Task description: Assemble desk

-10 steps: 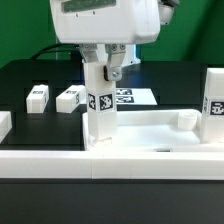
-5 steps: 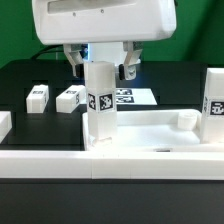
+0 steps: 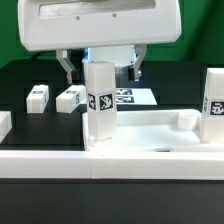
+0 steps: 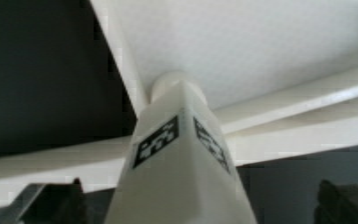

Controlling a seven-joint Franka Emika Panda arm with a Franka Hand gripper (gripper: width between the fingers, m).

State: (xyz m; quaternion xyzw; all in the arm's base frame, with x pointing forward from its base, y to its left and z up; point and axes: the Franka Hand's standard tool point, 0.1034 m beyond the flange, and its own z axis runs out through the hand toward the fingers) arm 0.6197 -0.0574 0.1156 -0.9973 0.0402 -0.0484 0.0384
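Gripper (image 3: pixel 101 74): jaws spread wide, straddling the top of the standing leg (image 3: pixel 100 108) with a gap on each side; nothing held.
Standing leg: upright at the near corner of the desk slab (image 3: pixel 150 128), on the exterior view's left; how deep it sits in its socket cannot be told.
Second leg (image 3: pixel 214 100): upright at the slab's end on the exterior view's right.
Loose legs: outer loose leg (image 3: pixel 38 97) and inner loose leg (image 3: pixel 70 98) lie beyond the slab, near each other but apart.
Marker board (image 3: pixel 132 97): flat, behind the standing leg.
Risk, contact: any sideways drift while rising could let a finger catch the leg and tilt it.
Risk, seating: if the leg is only loosely seated, a light knock could unseat or topple it.
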